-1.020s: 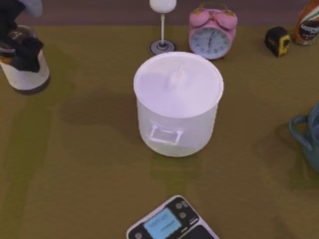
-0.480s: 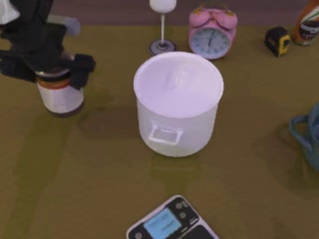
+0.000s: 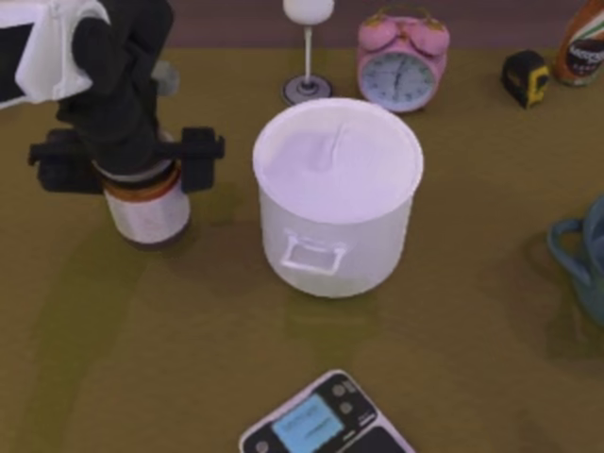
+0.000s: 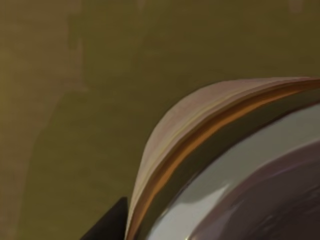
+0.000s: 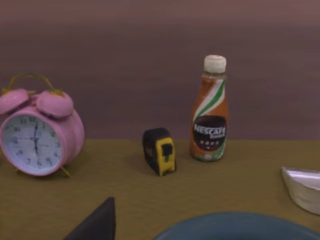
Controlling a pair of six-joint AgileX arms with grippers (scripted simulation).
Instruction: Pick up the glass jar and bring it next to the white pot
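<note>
Top view first: the left gripper (image 3: 127,162) is clamped from above around the neck of the small cylindrical glass jar (image 3: 146,209) with its orange band and white label, black jaw blocks standing out to either side. The jar sits on the table's left, near the large plain white pot (image 3: 337,198) with flat lid and rectangular handle, but with bare table between them; whether its base touches the table cannot be told. Behind the pot stand a white lamp on a round base (image 3: 308,47) and a pink twin-bell alarm clock (image 3: 402,61); a yellow-and-black tape measure (image 3: 525,76) and an orange-brown labelled bottle (image 3: 580,42) lie far right, a teal handled pot (image 3: 583,260) at the right edge, a dark digital scale (image 3: 326,420) in front. Left wrist view: only the jar's curved rim with an orange edge (image 4: 210,125) fills the frame over olive table, confirming a close hold but hiding the pot altogether. Right wrist view: clock (image 5: 37,132), tape measure (image 5: 160,151) and bottle (image 5: 210,112) appear side-on, with a teal rim (image 5: 235,227) below; the right gripper is not seen from above and its fingers cannot be judged. Risks, as judged: a hold this high may let the jar swing or slip, and closing the gap blindly could knock the pot wall or handle.
</note>
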